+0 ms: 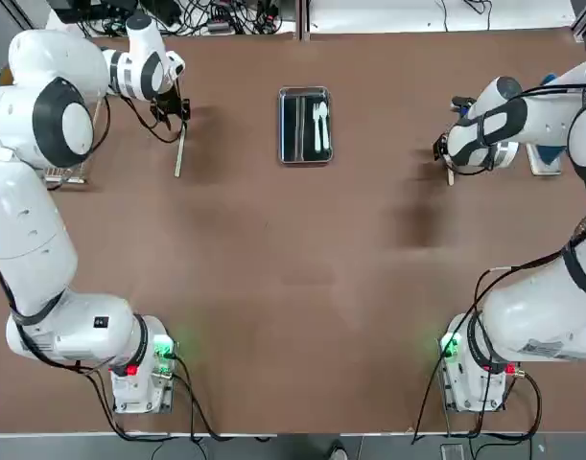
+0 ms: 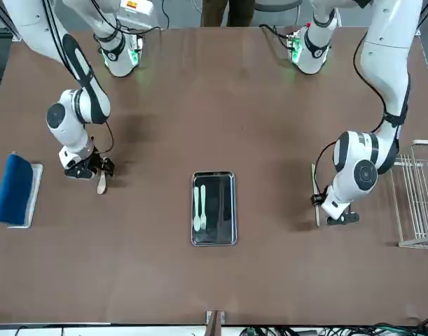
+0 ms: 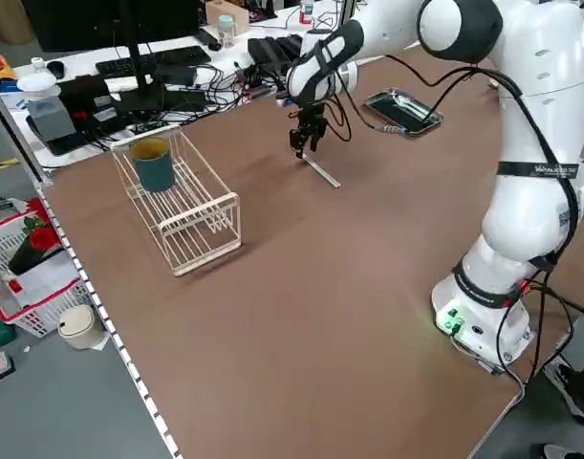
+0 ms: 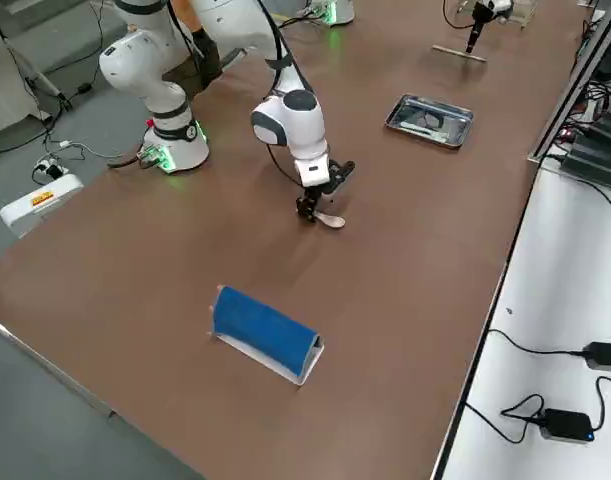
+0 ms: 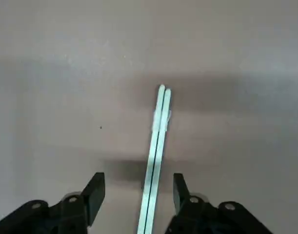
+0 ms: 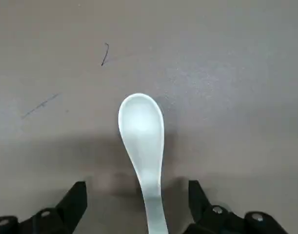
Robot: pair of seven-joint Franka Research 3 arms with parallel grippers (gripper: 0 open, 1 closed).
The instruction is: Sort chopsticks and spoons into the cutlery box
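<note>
On the matte brown worktop [image 1: 273, 287], the cutlery box [image 1: 304, 126], a shallow rectangular tray of shiny steel with rounded corners and a dark inside, lies at the far middle and holds a small white spoon and fork side by side along its length. The left gripper [image 5: 138, 191] is lowered over the chopsticks [image 5: 156, 156], two thin, straight, pale sticks lying flat and pressed together; its black fingers [image 5: 94, 191] stand apart, one on each side of the pair, with a gap still visible between them and the wood. The right gripper [image 6: 137, 200] is lowered over a lone glossy white spoon [image 6: 143, 141] with a smooth oval bowl and a short handle; its fingers [image 6: 76, 199] are spread wide on either side of the handle, not touching it. Both utensils lie on the worktop well apart from the tray. A white wire rack [image 2: 415, 203] stands beyond the left gripper, and a blue-topped holder [image 2: 15, 190] beyond the right.
</note>
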